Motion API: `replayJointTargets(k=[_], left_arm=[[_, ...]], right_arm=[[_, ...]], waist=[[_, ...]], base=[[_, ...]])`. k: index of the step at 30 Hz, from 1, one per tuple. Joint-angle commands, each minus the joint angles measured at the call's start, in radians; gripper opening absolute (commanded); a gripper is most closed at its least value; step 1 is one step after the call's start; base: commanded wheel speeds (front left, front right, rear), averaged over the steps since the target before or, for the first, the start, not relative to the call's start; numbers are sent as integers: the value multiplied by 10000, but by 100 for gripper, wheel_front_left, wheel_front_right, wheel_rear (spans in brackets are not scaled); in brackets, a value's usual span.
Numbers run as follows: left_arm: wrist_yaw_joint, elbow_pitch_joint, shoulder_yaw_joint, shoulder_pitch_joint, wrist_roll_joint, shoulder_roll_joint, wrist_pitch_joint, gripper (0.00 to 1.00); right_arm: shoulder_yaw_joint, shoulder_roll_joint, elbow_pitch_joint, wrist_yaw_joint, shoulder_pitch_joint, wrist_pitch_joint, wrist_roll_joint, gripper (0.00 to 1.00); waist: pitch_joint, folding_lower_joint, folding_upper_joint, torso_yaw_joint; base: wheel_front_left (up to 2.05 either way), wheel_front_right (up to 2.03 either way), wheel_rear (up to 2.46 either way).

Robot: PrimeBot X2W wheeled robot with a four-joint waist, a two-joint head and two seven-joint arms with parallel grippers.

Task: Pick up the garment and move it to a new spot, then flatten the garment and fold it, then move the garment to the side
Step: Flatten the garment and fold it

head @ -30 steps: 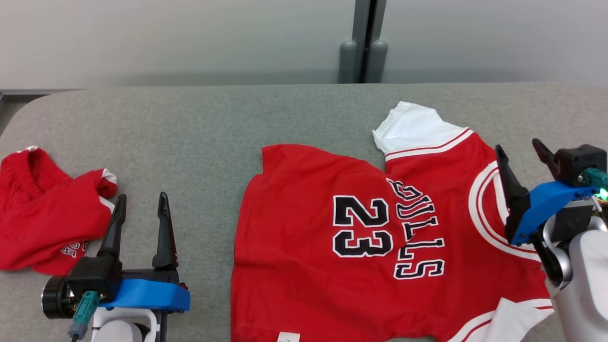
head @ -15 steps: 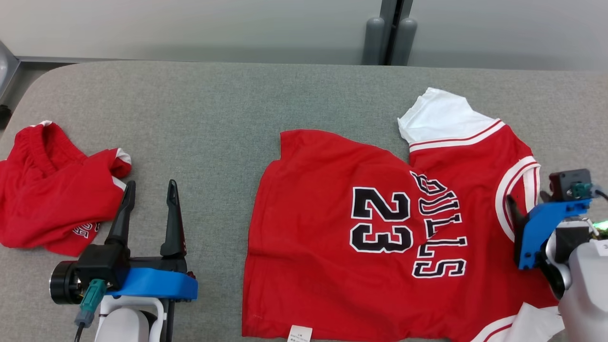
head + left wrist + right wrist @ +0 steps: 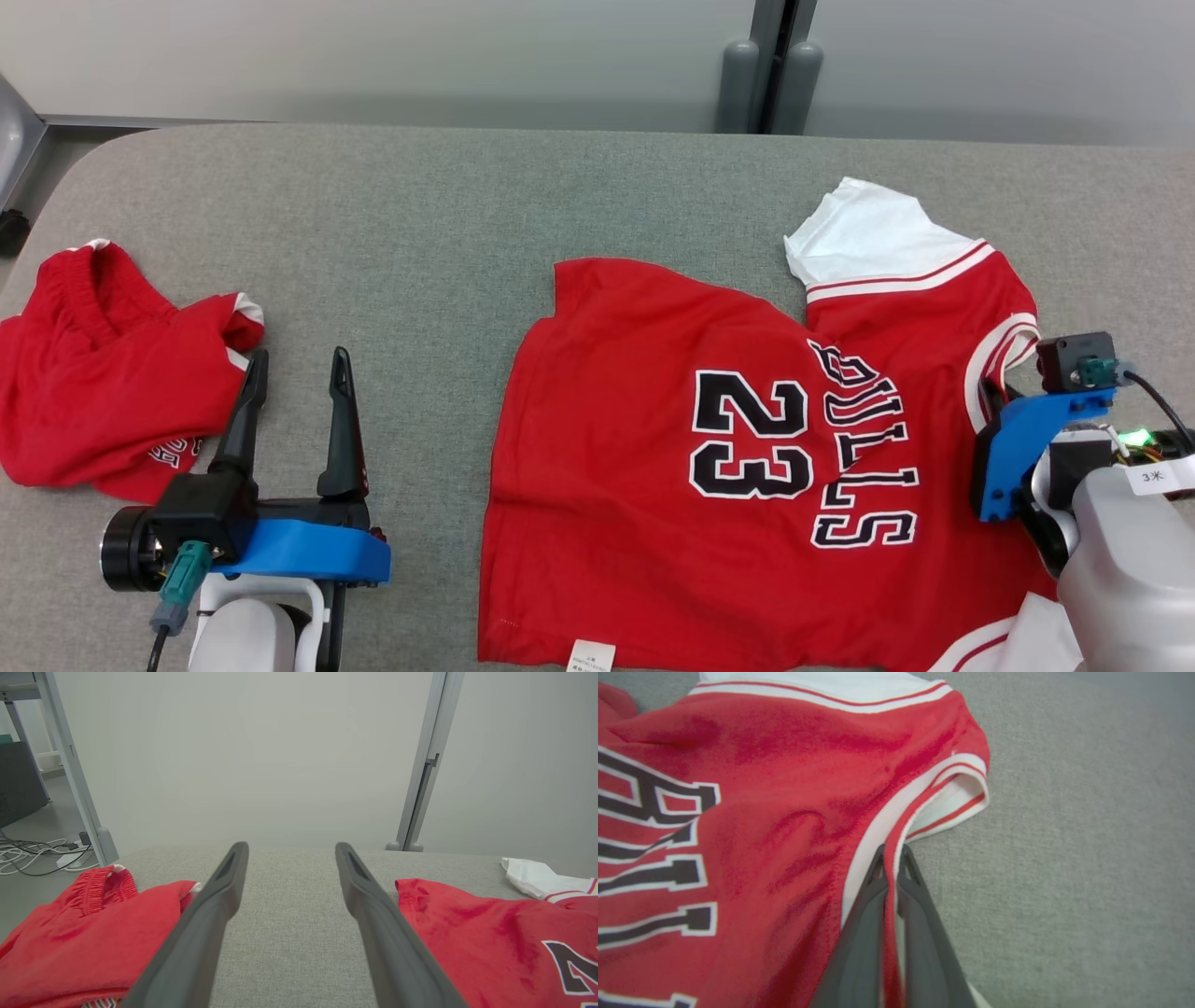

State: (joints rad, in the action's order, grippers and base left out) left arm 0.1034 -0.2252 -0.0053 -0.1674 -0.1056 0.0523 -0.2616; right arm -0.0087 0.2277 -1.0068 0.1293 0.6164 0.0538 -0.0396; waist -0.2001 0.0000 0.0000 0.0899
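On the right gripper the jaws pinch the white-trimmed neckline of the red "23" basketball jersey lying flat on the right of the grey fabric worktop, probably a sturdy edge for lifting, while the left gripper sits jaws spread, empty, near the crumpled red shorts.

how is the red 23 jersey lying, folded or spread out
Spread out: the red 23 jersey lies open on the grey table, number and lettering showing, far white sleeve out; only small wrinkles.

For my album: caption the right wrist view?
The right gripper pinches the white-trimmed neckline of a red basketball jersey lying on a grey fabric-covered table.
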Motion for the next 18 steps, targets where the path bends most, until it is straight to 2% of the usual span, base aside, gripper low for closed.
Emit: replayJointTargets(k=[1, 12, 18], left_arm=[[-2, -25, 34, -30, -8, -16, -50, 100], [39, 25, -90, -77, 8, -20, -50, 100], [23, 22, -113, -33, -20, -21, -50, 100]], right_arm=[[24, 13, -56, 19, 327, -303, -38, 0], [-394, 215, -239, 15, 2244, -1694, -345, 0], [-811, 149, -420, 15, 2795, -2550, -376, 0]], waist=[[25, 0, 0, -1], [45, 0, 0, 251], [102, 0, 0, 450]], base=[[0, 0, 0], [0, 0, 0], [0, 0, 0]])
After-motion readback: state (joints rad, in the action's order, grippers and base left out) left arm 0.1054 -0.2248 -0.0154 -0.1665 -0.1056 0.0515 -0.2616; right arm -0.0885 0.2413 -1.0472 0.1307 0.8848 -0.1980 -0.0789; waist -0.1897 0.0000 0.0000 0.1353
